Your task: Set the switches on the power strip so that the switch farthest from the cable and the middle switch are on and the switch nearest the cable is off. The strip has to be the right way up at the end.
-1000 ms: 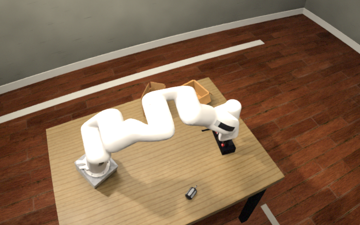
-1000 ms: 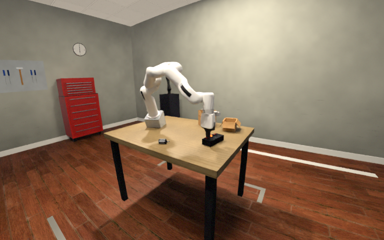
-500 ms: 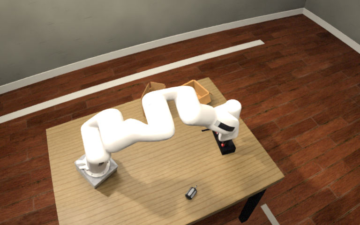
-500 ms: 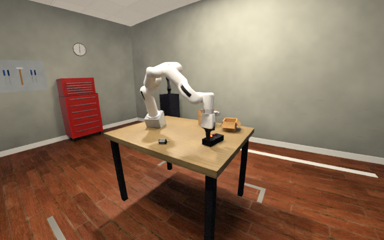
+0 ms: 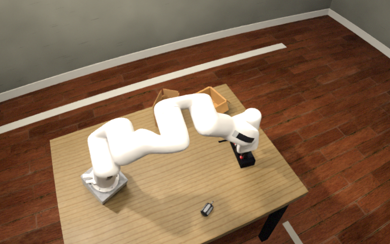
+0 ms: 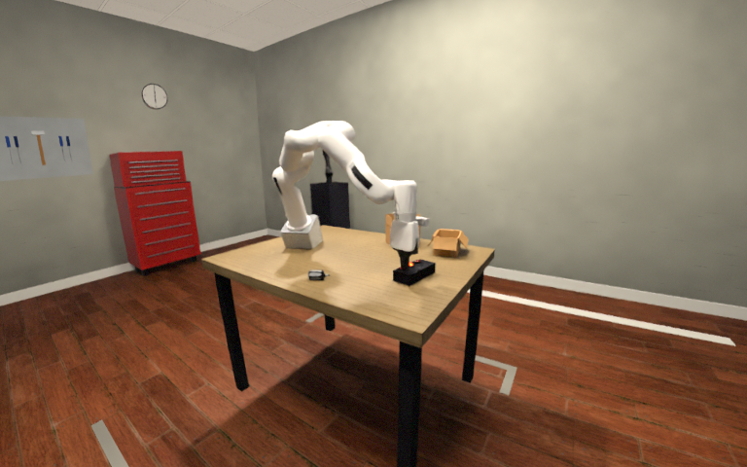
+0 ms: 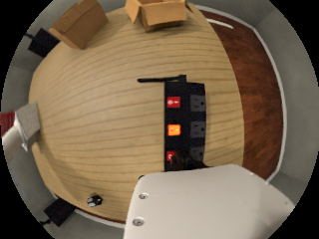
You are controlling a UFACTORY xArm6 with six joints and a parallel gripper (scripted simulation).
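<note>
A black power strip (image 7: pixel 183 126) lies right way up near the table's right edge, with its cable (image 7: pixel 152 80) at the far end. It also shows in the overhead view (image 5: pixel 244 156) and the side view (image 6: pixel 413 270). In the wrist view the switch nearest the cable (image 7: pixel 174 102) is dull red. The middle switch (image 7: pixel 174 130) glows orange. The switch farthest from the cable (image 7: pixel 171 155) is red and partly hidden by my fingers. My gripper (image 7: pixel 178 156) is shut and empty, pointing straight down onto that far switch, as the overhead view (image 5: pixel 240 154) and the side view (image 6: pixel 408 262) also show.
Two open cardboard boxes (image 5: pixel 216 99) (image 5: pixel 164 97) stand at the back of the table. A small grey and black object (image 5: pixel 206 209) lies near the front edge. My base (image 5: pixel 104 182) is at the table's left. The strip is close to the right edge.
</note>
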